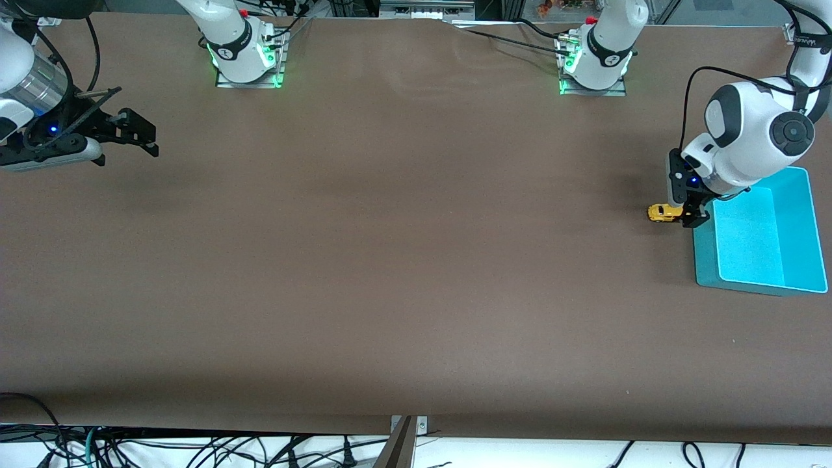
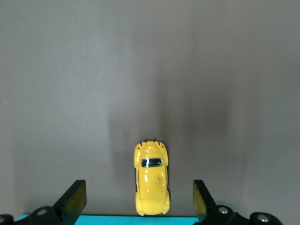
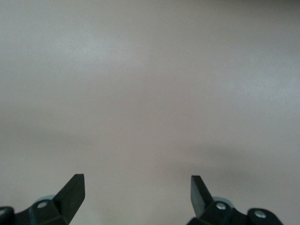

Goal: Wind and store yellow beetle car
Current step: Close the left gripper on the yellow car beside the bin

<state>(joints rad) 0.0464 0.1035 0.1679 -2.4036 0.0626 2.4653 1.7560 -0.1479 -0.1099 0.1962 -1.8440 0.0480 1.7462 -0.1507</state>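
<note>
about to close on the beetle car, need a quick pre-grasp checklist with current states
1. Left claw open: ok, fingers spread wide.
2. Yellow beetle car between the fingers: ok, roughly centred, touching neither.
3. Car upright on the table: ok, roof up.
4. Claw low enough to grip: cannot tell.
5. Turquoise bin ready: ok, beside the car, nothing showing inside.
6. Right claw out of the way: ok, open, waiting over the right arm's end of the table.
</note>
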